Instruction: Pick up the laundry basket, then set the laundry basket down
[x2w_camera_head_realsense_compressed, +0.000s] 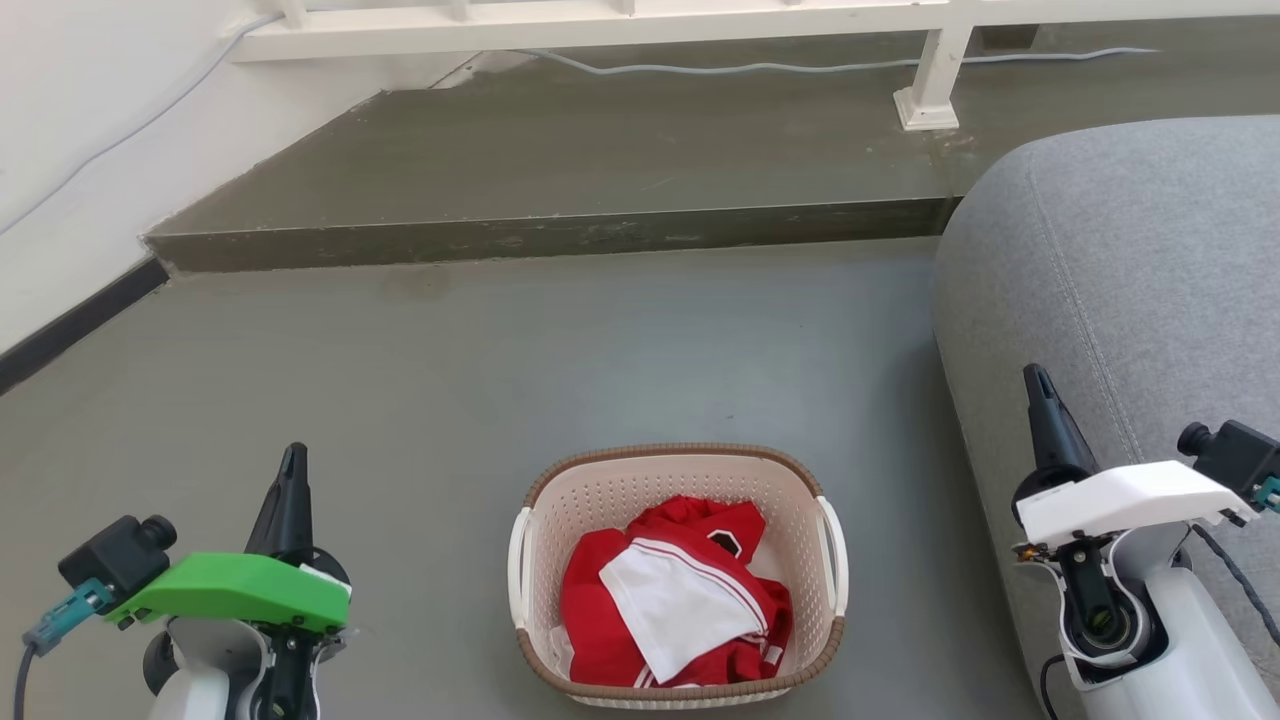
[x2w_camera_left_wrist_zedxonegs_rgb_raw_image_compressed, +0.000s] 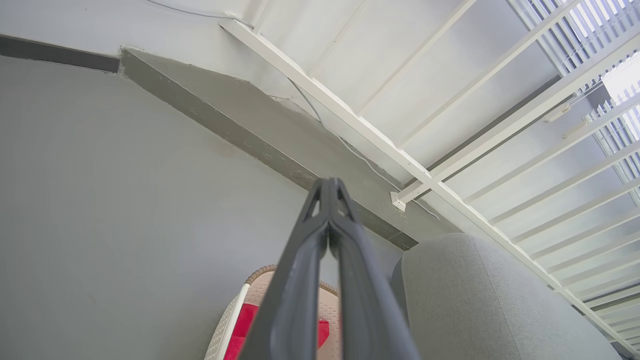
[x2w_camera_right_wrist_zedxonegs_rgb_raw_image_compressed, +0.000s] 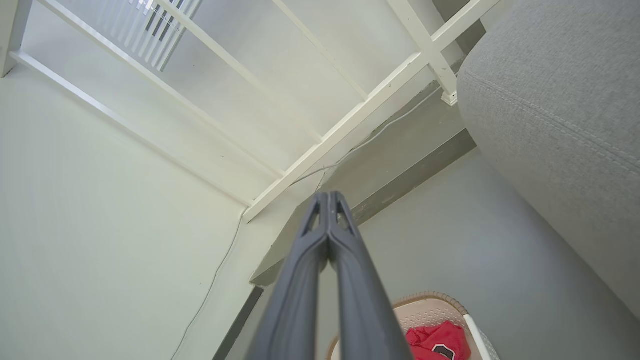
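The laundry basket (x2w_camera_head_realsense_compressed: 600, 500) stands on the grey floor at the bottom middle of the head view, cream and perforated, with a brown woven rim and white side handles. Red and white clothes (x2w_camera_head_realsense_compressed: 680, 600) lie inside it. My left gripper (x2w_camera_head_realsense_compressed: 293, 462) is off to the basket's left, clear of it, its fingers pressed together on nothing. My right gripper (x2w_camera_head_realsense_compressed: 1037, 382) is off to the right, in front of the sofa, also shut and empty. A corner of the basket (x2w_camera_left_wrist_zedxonegs_rgb_raw_image_compressed: 260, 280) shows behind the shut left gripper (x2w_camera_left_wrist_zedxonegs_rgb_raw_image_compressed: 330, 186), and another corner of the basket (x2w_camera_right_wrist_zedxonegs_rgb_raw_image_compressed: 430, 305) beside the shut right gripper (x2w_camera_right_wrist_zedxonegs_rgb_raw_image_compressed: 328, 198).
A grey sofa (x2w_camera_head_realsense_compressed: 1130, 300) fills the right side, close to the basket. A raised step (x2w_camera_head_realsense_compressed: 540, 235) runs across the floor ahead, with a white railing (x2w_camera_head_realsense_compressed: 600, 30) and its post (x2w_camera_head_realsense_compressed: 930, 90) on it. A white wall (x2w_camera_head_realsense_compressed: 70, 140) with a dark skirting stands at the left.
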